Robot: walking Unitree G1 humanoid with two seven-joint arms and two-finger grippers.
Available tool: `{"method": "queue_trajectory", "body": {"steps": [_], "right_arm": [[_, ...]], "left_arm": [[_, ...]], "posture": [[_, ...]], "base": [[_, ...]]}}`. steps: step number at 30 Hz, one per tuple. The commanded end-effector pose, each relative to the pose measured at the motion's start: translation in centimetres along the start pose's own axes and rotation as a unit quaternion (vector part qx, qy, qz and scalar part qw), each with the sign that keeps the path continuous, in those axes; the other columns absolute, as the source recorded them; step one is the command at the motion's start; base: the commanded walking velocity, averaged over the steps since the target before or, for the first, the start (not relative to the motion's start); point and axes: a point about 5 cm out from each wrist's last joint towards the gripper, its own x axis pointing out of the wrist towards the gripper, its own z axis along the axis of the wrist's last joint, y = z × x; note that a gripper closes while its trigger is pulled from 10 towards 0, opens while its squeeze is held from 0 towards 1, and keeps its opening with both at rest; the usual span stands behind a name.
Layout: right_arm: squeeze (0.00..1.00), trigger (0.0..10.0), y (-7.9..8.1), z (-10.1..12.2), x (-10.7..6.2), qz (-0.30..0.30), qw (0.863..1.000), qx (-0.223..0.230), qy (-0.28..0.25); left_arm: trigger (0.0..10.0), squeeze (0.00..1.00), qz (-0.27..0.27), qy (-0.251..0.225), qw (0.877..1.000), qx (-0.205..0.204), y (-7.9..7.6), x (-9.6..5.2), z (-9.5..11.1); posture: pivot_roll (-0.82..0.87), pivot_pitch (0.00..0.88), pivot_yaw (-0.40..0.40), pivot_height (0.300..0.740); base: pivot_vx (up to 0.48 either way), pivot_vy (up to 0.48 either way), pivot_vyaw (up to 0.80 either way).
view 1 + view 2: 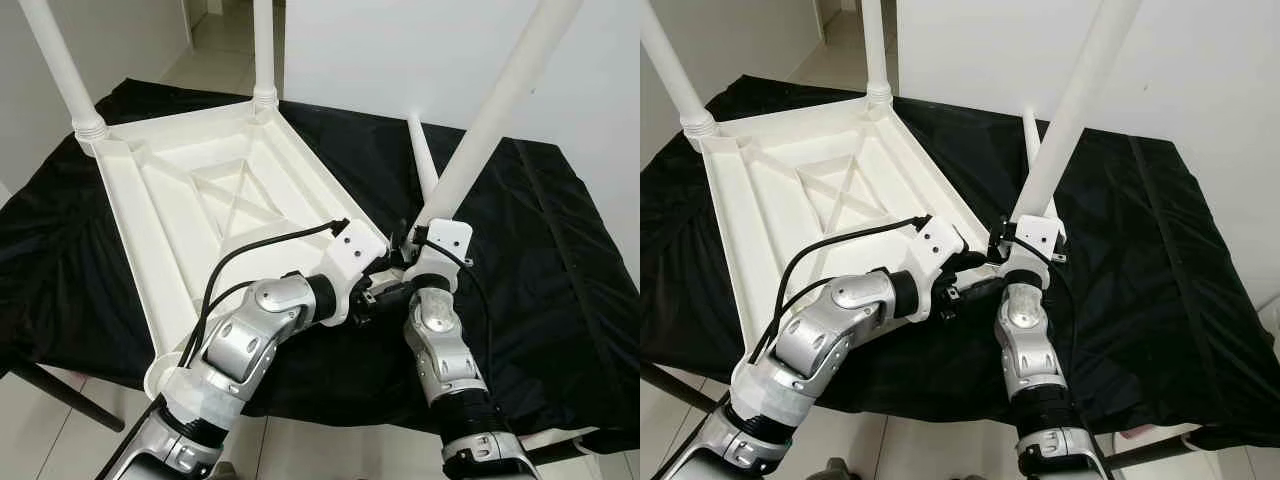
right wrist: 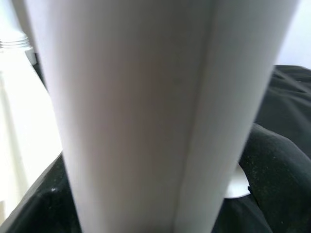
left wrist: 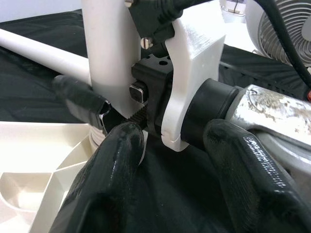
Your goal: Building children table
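Right gripper (image 1: 418,243), clamped on white table leg (image 1: 497,105) at near corner socket of upturned tabletop (image 1: 215,195); left gripper (image 1: 385,290), fingers parted, alongside; advise holding leg plumb over socket while twisting home.

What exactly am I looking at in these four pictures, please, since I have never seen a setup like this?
A humanoid robot is assembling a child's table. Two pictures come from its head, looking down; two from cameras on its wrists. A white plastic tabletop lies upside down on a black cloth, two legs already standing up from its far corners. The right gripper holds a third white leg at the near corner. The left gripper reaches in beside it. A spare leg lies on the cloth.
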Motion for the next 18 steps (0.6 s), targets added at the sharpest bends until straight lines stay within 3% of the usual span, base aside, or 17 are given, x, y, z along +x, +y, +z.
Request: {"method": "queue_trajectory", "body": {"steps": [1,7,12,18], "right_arm": [[0.00,10.0,-0.2,-0.3,0.1,0.028,1.000,0.008,0.007],[0.00,10.0,-1.6,0.1,0.6,0.101,0.995,-0.003,0.001],[0.00,10.0,-1.7,0.1,0.7,0.112,0.994,-0.002,0.001],[0.00,10.0,-2.2,0.7,1.1,0.183,0.983,-0.014,-0.005]], "left_arm": [[10.0,0.00,0.003,0.002,1.000,0.005,-0.2,0.2,0.3],[10.0,0.00,0.006,0.011,1.000,0.010,-0.6,0.5,-0.2],[10.0,0.00,0.006,0.012,1.000,0.010,-0.7,0.5,-0.3],[10.0,0.00,0.063,0.018,0.997,0.026,-0.2,0.6,-0.9]], "posture": [[0.11,0.048,-0.063,0.740],[0.11,0.047,-0.063,0.740],[0.11,0.046,-0.062,0.740],[0.11,0.050,-0.063,0.740]], "base": [[0.000,0.000,0.00],[0.000,0.000,0.00],[0.000,0.000,0.00],[0.000,0.000,0.00]]}}
